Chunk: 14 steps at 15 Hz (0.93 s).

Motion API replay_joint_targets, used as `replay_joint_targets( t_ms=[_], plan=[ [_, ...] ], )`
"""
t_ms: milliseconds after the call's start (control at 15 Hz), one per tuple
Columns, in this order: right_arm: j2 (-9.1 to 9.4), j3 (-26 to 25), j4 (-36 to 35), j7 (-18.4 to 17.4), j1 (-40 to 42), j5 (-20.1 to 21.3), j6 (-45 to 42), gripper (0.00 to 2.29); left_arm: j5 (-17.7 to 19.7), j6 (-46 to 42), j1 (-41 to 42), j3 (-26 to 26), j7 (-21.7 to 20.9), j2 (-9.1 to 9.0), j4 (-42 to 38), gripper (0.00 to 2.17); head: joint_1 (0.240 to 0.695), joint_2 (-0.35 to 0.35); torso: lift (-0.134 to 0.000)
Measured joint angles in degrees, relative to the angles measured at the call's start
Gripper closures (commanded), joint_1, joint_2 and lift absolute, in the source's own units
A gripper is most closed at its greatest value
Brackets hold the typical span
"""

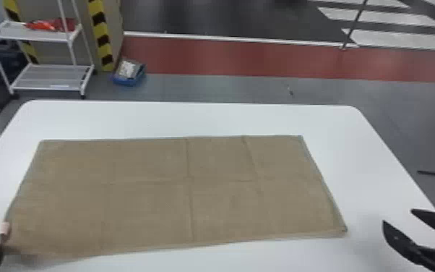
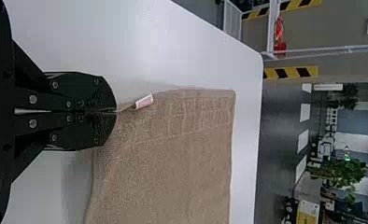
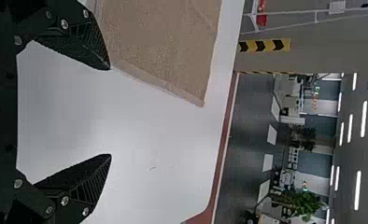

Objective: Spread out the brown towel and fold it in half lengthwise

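The left gripper (image 1: 0, 249) pinched a near corner of the brown towel (image 1: 155, 202), which lay spread on the white table (image 1: 191, 117) from there toward the right gripper (image 1: 398, 216), whose fingers stood apart.

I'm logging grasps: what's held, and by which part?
The left gripper holds the towel by its near left corner, near the tag; the right gripper holds nothing.

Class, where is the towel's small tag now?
In the head view, the small tag is at the brown towel's near left corner, just beyond the left hand.
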Motion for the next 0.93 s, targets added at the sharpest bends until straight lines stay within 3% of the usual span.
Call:
replay_joint_targets(
  t_ms=[200,533,933],
  plan=[
    [-0.09,1.03,0.81,1.42,0.34,1.75,-5.35,0.47,0.48,0.02,-0.52,-0.5,0.83,-0.06,-1.14,1.53,0.695,-0.108,-0.123],
    [-1.67,3.73,8.64,7.67,-1.39,7.44,-18.21,0.47,0.19,-0.79,-1.94,-2.4,1.77,0.26,-0.82,1.53,0.695,-0.069,-0.123],
    [-3.37,6.2,15.77,8.89,-4.64,11.04,-20.96,0.47,0.14,-0.87,-2.31,-3.18,2.17,0.55,-0.81,1.53,0.695,-0.064,-0.123]
  ],
)
